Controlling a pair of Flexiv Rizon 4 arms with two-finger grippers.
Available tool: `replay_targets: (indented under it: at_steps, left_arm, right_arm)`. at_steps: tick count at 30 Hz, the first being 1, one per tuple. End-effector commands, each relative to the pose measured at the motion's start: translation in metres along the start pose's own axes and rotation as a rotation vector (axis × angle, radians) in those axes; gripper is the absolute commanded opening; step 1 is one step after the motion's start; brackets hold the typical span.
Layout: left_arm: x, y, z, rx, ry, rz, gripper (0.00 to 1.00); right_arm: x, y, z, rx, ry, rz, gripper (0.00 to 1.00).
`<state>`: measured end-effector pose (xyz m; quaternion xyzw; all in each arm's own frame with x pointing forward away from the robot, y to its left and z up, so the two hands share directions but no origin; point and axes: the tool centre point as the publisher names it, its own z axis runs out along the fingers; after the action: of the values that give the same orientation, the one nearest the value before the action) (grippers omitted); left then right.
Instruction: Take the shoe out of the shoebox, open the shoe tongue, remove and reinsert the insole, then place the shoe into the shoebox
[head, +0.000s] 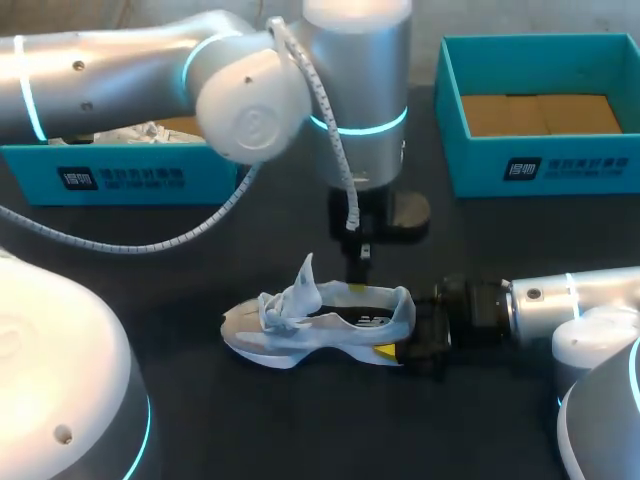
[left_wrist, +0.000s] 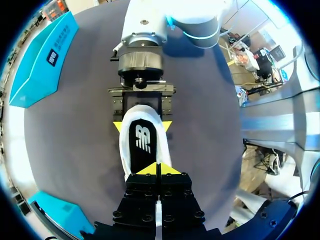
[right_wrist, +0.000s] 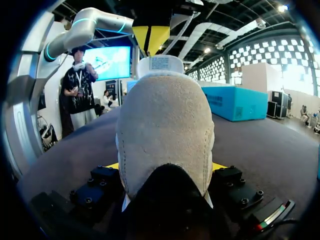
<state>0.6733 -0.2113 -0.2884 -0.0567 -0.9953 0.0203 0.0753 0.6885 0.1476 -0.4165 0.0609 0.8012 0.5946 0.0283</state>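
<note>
- Head view: the shoe (head: 320, 325) lies on its sole on the dark table (head: 250, 430), front toward my left and heel (head: 398, 312) toward my right, outside both boxes.
- The right gripper (head: 402, 335) comes in low from my right and clamps the heel, with one yellow tip against each side of it.
- The left gripper (head: 358, 262) hangs straight down over the shoe, its end well above the opening.
- Left wrist view: the left gripper's yellow tips meet with only a thin seam between them. They sit well above the insole (left_wrist: 142, 140), which lies inside the shoe. I cannot tell whether they pinch anything.
- Right wrist view: the heel fills the space between the right gripper's tips. Beyond it the tongue (right_wrist: 160, 64) stands upright, with the left gripper's tips directly above it.
- The left teal box (head: 110, 178), with white paper (head: 135, 133) in it, and the right teal box (head: 540, 165) stand at the table's far side, apart from the shoe.
</note>
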Motion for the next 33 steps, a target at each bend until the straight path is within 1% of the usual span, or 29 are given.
replay_targets:
  at_steps: [1, 11, 18, 25, 30, 33]
  left_arm:
    - [-0.009, -0.001, 0.021, 0.009, 0.021, 0.009, 0.00]
    - [-0.010, 0.013, 0.050, 0.000, 0.014, 0.036, 0.00]
    - [-0.011, 0.021, 0.060, -0.008, 0.030, 0.036, 0.00]
    - [-0.014, 0.033, 0.070, -0.029, 0.091, 0.032, 0.00]
    - [-0.010, 0.041, 0.078, -0.041, 0.136, 0.038, 0.00]
    - [-0.005, 0.044, 0.081, -0.046, 0.140, 0.044, 0.00]
  right_arm:
    - [0.000, 0.000, -0.001, 0.003, -0.001, 0.001, 0.00]
    - [0.000, 0.000, -0.001, 0.003, -0.001, 0.001, 0.00]
    - [0.000, 0.000, -0.001, 0.003, -0.001, 0.001, 0.00]
    - [0.000, 0.000, -0.001, 0.003, -0.001, 0.001, 0.00]
    - [0.000, 0.000, -0.001, 0.003, -0.001, 0.001, 0.00]
    - [0.000, 0.000, -0.001, 0.003, -0.001, 0.001, 0.00]
